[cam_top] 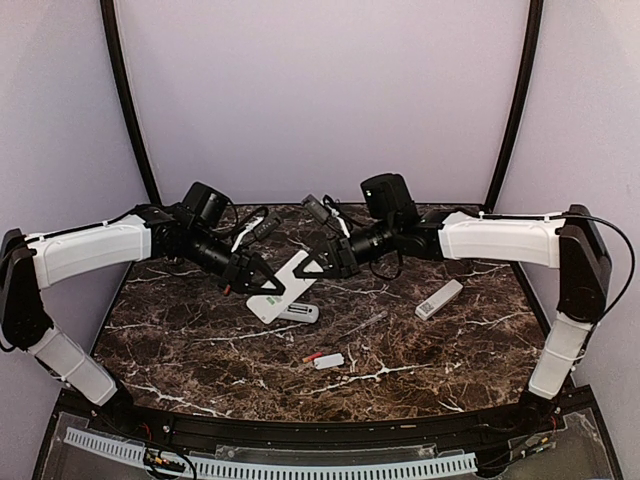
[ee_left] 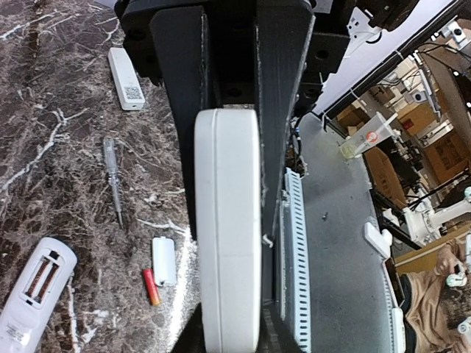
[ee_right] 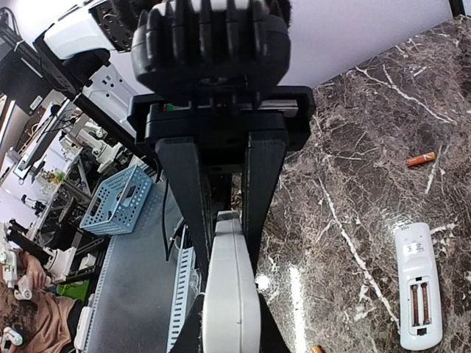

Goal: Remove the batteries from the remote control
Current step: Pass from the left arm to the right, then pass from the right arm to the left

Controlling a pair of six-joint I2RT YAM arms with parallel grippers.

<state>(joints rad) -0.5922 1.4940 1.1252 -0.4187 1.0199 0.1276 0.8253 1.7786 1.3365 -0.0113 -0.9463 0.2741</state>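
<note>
Remote (cam_top: 285, 283) hangs over the table (cam_top: 200, 350), left gripper (cam_top: 268, 286) opening around its 9 o'clock side, right gripper (cam_top: 308, 266) clamped on its 2 o'clock end; battery (cam_top: 312, 356) lies at 6 o'clock.

held remote (ee_right: 232, 294) cut off below

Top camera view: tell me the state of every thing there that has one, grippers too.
held remote: tilted, gripped by the right gripper, the left letting go.
left gripper: opening around the held remote.
right gripper: shut on the held remote.
open remote: flat on the table, compartment uncovered, two batteries inside.
third remote: lying flat, untouched.
loose battery: out, lying beside the cover.
cover: off, on the table.
</note>
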